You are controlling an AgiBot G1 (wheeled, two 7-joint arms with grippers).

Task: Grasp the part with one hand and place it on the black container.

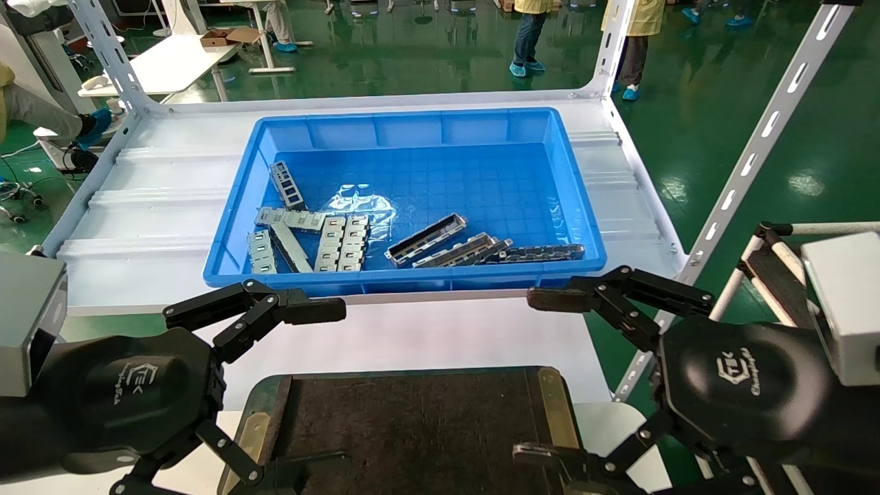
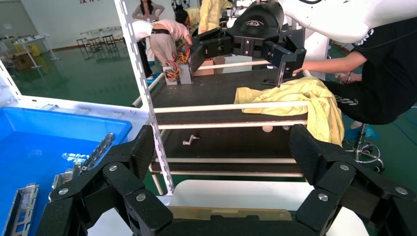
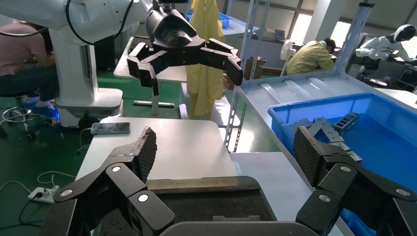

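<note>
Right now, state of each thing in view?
Left gripper: open, empty, at the black tray's left side.
Right gripper: open, empty, at the tray's right side.
Black tray: bare, no part on it.
Blue bin: holds loose metal parts.
Channel strip: lying in the bin, ungrasped.

A factory workshop: glossy green epoxy floor (image 1: 440, 62), white slotted-steel shelving frame (image 1: 763, 137), deep blue plastic bin (image 1: 412, 124) of grey stamped metal parts (image 1: 426, 238), workers in blue shoe covers (image 1: 522, 69).

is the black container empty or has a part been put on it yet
Empty as far as shown: the black container has bare felt, and the grey parts all lie in the blue bin.
</note>
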